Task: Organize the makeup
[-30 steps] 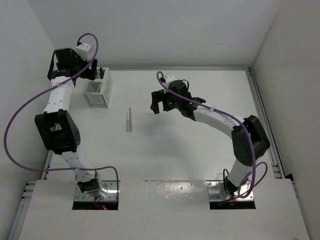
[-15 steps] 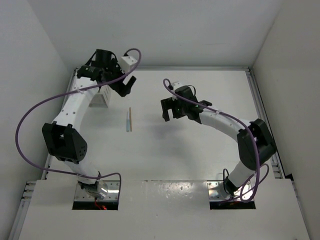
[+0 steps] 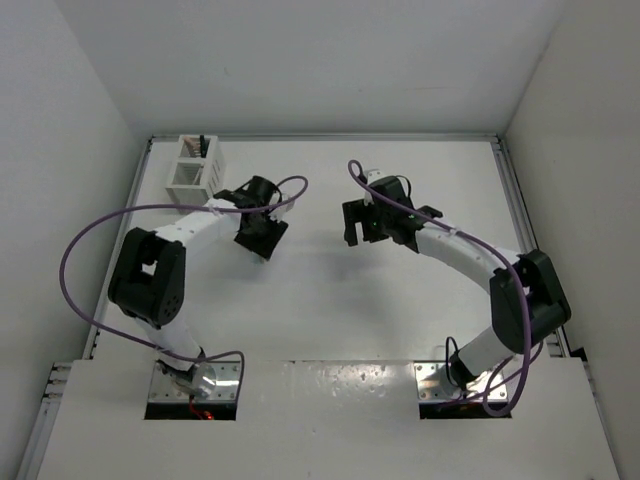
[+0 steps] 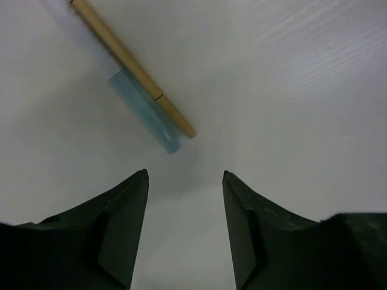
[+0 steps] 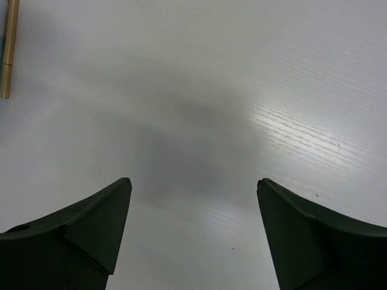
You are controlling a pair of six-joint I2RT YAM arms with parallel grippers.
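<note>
Well, slim tan stick [image 4: 130, 63] touches pale-blue stick [image 4: 145, 118]; L pincer [image 4: 184, 176], R pincer [image 5: 193, 181] released.

Robotics lab bench, white table [image 3: 330, 310], plain white walls [image 3: 300, 60] enclosing it

arms [image 3: 190, 232]: white links, black joints | cables [image 3: 64, 268]: purple — looped | fingers [image 4: 121, 229]: black, wedge-shaped

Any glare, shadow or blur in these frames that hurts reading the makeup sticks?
Left wrist: slim tan stick and pale blue stick read sharp, soft shadow beneath. Right wrist: bright glare streak on the white table, grey shadow mid-frame. Top external: even light, left arm hides both sticks.
</note>
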